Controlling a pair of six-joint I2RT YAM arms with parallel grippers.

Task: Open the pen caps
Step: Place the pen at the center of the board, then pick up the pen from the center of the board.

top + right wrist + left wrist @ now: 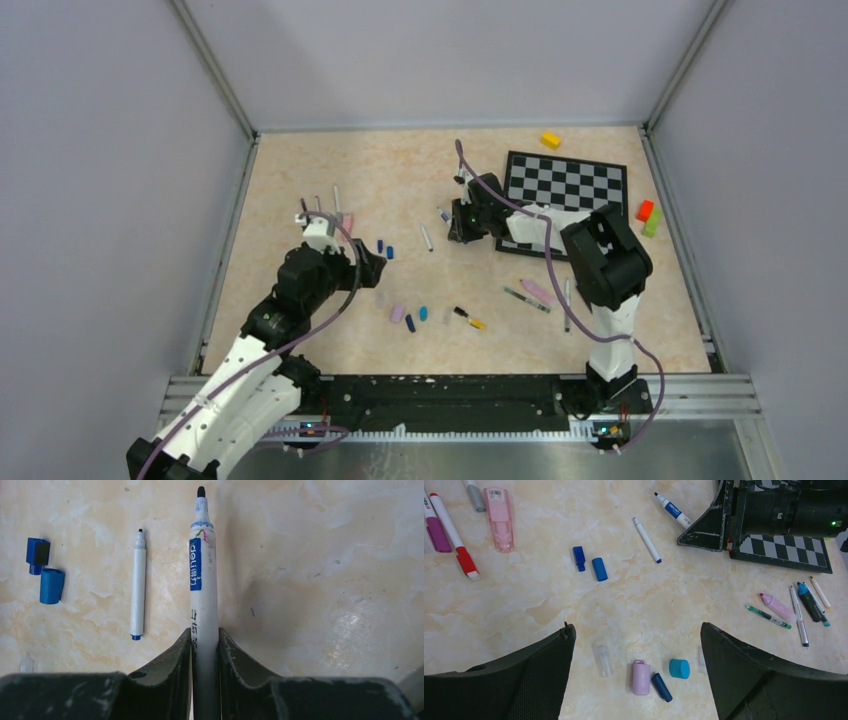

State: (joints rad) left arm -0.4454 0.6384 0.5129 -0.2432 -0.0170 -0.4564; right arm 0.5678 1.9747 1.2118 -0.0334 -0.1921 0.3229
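- Right claw is clenched on a white marker with a blue label. Its two fingers press the barrel from either side, and the bare black tip points away from the wrist.
- Whether that marker rests on the worktop or hangs just above it I cannot tell.
- Just beside the marker, on its left in the right wrist view, a thin white pen lies almost parallel to it, uncapped.
- Farther left lie two of the pen caps: a dark blue cap with a squared end, and a blue cap that is round. The two are touching or nearly so.
- Behind the right arm a checkerboard lies flat on the worktop.
- Left claw is released, its fingers spread wide with nothing between them, and it hangs over the worktop.
- Under its gap lie four more caps: a clear cap, a lilac cap, a navy cap against the lilac one, and a turquoise cap near them.
- Well to the right in the left wrist view, a pink highlighter and a green pen lie in a loose cluster of pens.
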